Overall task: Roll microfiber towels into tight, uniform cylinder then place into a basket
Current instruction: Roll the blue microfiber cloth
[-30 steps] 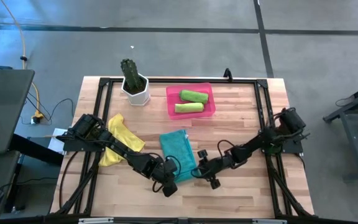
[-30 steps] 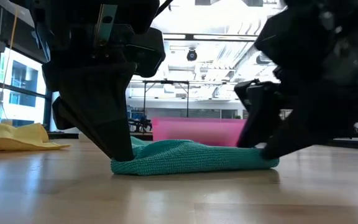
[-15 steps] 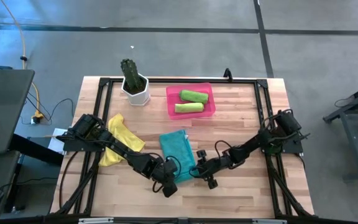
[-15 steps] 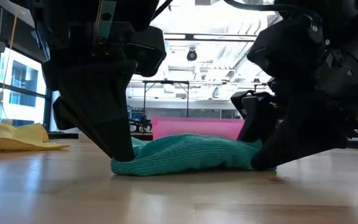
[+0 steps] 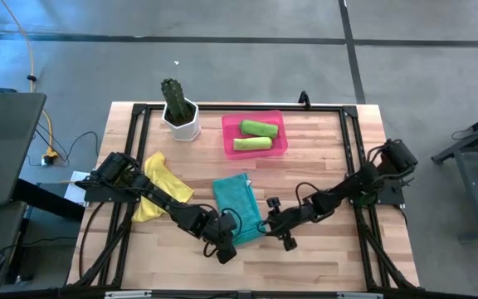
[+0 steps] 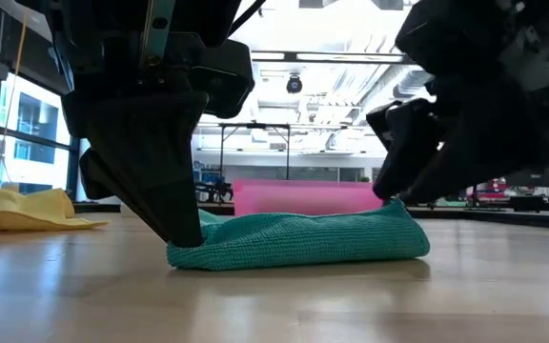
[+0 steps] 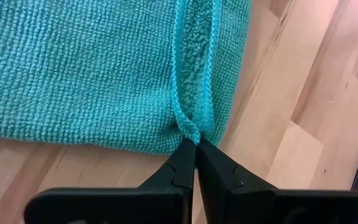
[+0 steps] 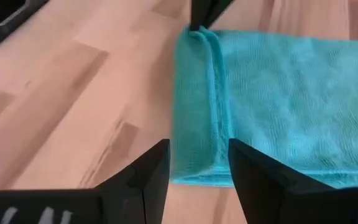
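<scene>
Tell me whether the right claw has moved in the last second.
Yes. The right claw, open, has lifted off the wooden table and now hangs just above the teal towel's corner.

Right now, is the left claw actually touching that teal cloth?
Touching. The left wrist view shows the left gripper shut on the folded corner of the teal towel, its fingertips pinching the hem against the wooden table.

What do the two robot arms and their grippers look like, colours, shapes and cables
Both arms are dark, near-black jointed links with loose black cables looping alongside. The left gripper ends in two slim matte-black fingers tapering to narrow tips, with small notches on their inner edges. The right gripper has two broader black wedge-shaped fingers. Some white markings show on the right one.
</scene>
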`<action>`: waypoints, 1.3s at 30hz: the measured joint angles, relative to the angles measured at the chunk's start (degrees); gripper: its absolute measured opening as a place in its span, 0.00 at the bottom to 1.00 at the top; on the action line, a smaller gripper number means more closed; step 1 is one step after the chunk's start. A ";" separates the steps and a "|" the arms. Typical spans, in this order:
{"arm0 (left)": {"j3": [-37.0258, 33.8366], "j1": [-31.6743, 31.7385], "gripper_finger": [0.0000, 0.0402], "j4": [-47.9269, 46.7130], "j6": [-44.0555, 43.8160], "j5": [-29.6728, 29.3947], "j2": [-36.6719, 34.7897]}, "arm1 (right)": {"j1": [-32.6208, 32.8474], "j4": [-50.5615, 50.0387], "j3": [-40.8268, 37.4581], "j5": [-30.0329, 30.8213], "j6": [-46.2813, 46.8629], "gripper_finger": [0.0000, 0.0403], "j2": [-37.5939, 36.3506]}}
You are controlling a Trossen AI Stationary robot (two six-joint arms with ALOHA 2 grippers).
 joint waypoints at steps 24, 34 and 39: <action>0.02 0.00 0.01 0.09 0.02 0.07 -0.02 | -0.15 8.07 0.09 -0.92 0.25 0.39 6.46; 0.02 -0.02 0.01 0.11 0.02 0.19 -0.02 | -0.99 9.82 0.26 -0.85 0.28 0.39 10.45; 0.00 0.02 0.01 0.47 1.17 1.74 -0.07 | -0.97 10.63 0.30 0.30 3.13 0.39 11.68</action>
